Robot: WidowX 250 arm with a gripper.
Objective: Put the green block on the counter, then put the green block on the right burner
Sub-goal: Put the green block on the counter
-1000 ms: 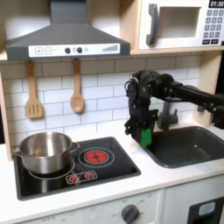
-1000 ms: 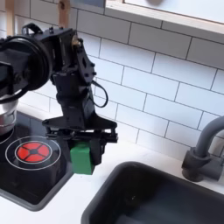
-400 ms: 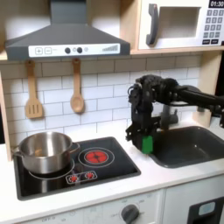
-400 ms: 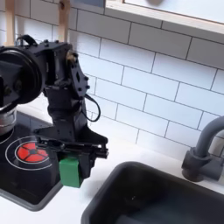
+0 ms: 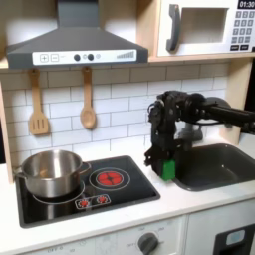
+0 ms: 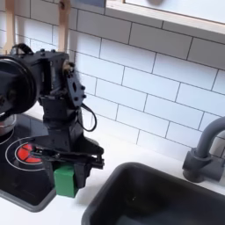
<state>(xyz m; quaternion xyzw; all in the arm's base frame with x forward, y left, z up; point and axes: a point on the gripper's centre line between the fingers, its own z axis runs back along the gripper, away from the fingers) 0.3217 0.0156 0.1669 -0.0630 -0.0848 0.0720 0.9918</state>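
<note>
End effector (image 5: 167, 165): pointed straight down, jaws pinched on the green block (image 5: 168, 169); in the second exterior view the end effector (image 6: 70, 167) is seen with a dark finger on either side of the cube (image 6: 69, 177), so the hold is taken to be firm.
Green block: held low, between the hob and the sink; whether its underside is touching the table cannot be told from either exterior view.
Reason for pose: the vertical approach is judged to suit a flat set-down on the narrow strip of table (image 5: 169, 191), where little room is left on either side.
Table: pale cream worktop, seen as a thin band in the second exterior view (image 6: 86, 183) between the black hob edge and the sink rim.
Right burner (image 5: 108, 178): red rings uncovered, at the first exterior view's left of the block; it is judged free for the later placement.
Steel pot (image 5: 50, 171): seated on the other burner, well apart from the block.
Sink basin (image 5: 214, 164): just beside the block on the first exterior view's right; a slip toward it is judged the main risk.
Stage: first placement judged close to done, release not yet made.
</note>
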